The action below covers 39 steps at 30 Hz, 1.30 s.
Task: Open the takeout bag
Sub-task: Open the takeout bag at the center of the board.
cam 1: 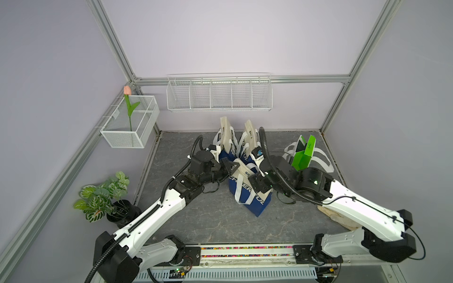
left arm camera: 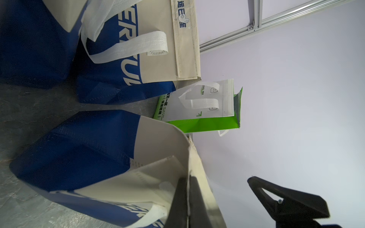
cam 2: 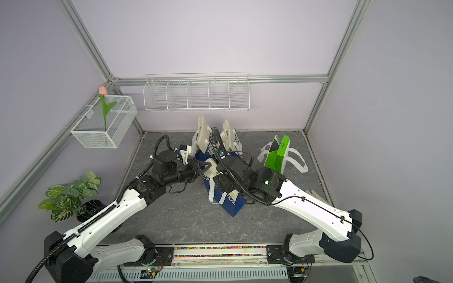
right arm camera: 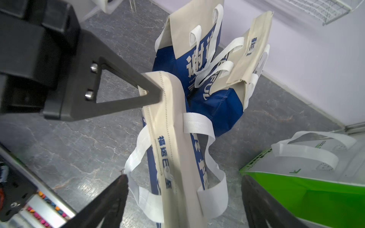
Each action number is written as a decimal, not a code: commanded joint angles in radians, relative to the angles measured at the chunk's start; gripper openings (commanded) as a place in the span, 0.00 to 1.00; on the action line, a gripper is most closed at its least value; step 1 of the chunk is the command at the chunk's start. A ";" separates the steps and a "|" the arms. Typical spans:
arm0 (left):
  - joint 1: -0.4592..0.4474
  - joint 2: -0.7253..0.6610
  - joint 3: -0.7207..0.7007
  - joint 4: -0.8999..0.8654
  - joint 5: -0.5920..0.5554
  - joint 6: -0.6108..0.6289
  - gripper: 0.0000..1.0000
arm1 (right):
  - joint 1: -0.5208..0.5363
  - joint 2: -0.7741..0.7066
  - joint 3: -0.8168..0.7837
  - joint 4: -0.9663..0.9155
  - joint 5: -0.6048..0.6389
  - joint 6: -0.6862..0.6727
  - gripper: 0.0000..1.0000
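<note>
Left claw point(left arm camera: 187, 197) clenched on the cream top edge of the takeout bag point(cam 1: 247, 196); right claw point(right arm camera: 184, 178) released, straddling it.
Bag stands mid-table point(cam 1: 208, 220), its inside hidden. Wall basket point(cam 1: 122, 140) holds a tulip point(cam 1: 126, 90).

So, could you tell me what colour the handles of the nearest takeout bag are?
White; the handles show best in the right wrist view.

Soft, even overhead light in both top views; no glare, only faint shadows under my arms on the grey surface point(cam 1: 215, 225). Frame posts point(cam 1: 115, 41) bow toward the edges, wide-angle. Right wrist view: my right gripper point(right arm camera: 183, 177) dark, out of focus; my left gripper point(right arm camera: 154, 92) slightly soft. Left wrist view dimmer, takeout bag point(left arm camera: 83, 150) shaded.
</note>
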State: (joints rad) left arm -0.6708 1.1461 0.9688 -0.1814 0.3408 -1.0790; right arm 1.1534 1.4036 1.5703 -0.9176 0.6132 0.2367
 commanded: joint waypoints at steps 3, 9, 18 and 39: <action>-0.006 -0.024 0.044 0.023 0.019 -0.039 0.00 | 0.032 0.141 0.075 -0.065 0.183 -0.054 0.97; -0.006 -0.030 0.055 0.011 0.022 -0.041 0.00 | 0.021 0.238 0.138 -0.157 0.281 -0.027 0.94; -0.007 -0.075 0.068 -0.021 -0.021 -0.030 0.00 | -0.064 0.140 -0.022 -0.184 0.200 0.084 0.73; -0.003 0.002 -0.036 0.252 0.097 -0.088 0.16 | -0.149 -0.077 -0.237 0.159 -0.439 0.065 0.23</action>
State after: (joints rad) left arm -0.6724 1.1469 0.9619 -0.0883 0.3798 -1.1355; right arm 1.0077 1.3243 1.3445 -0.8330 0.2623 0.2867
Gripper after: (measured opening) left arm 0.119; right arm 0.241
